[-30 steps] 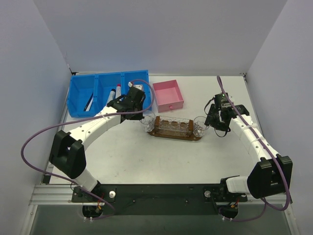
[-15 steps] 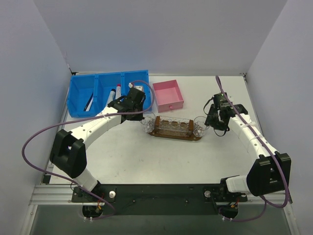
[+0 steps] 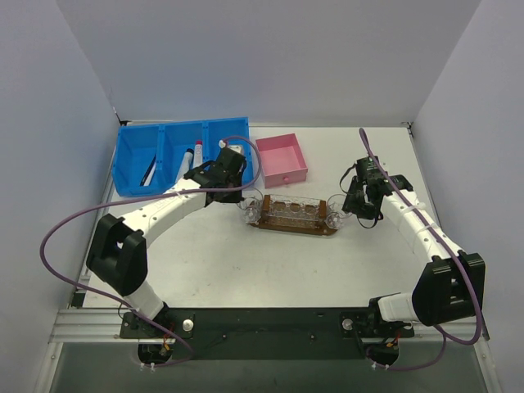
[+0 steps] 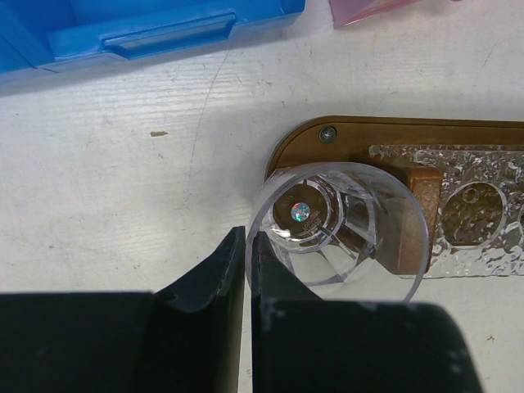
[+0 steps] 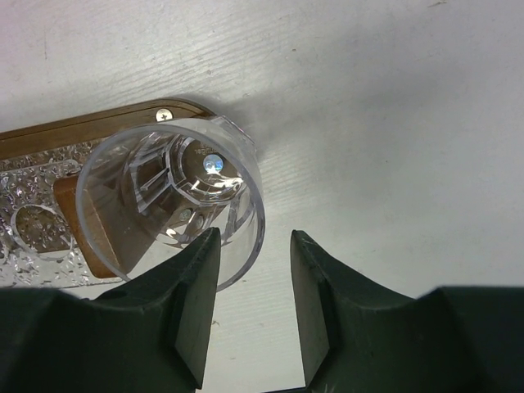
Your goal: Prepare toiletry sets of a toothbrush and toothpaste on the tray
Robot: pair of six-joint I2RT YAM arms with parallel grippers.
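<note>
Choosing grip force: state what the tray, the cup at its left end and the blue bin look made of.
Tray: apparently brown wood, smooth matte, faint grain, a screw set in. Cup: clear hard plastic, possibly glass; see-through, glossy glints. Blue bin: moulded plastic, uniform colour, slight sheen.

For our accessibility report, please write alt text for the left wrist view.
The left gripper pinches the rim of an empty clear cup at the rounded end of the brown wooden tray. A blue bin lies beyond it on the white table.
</note>
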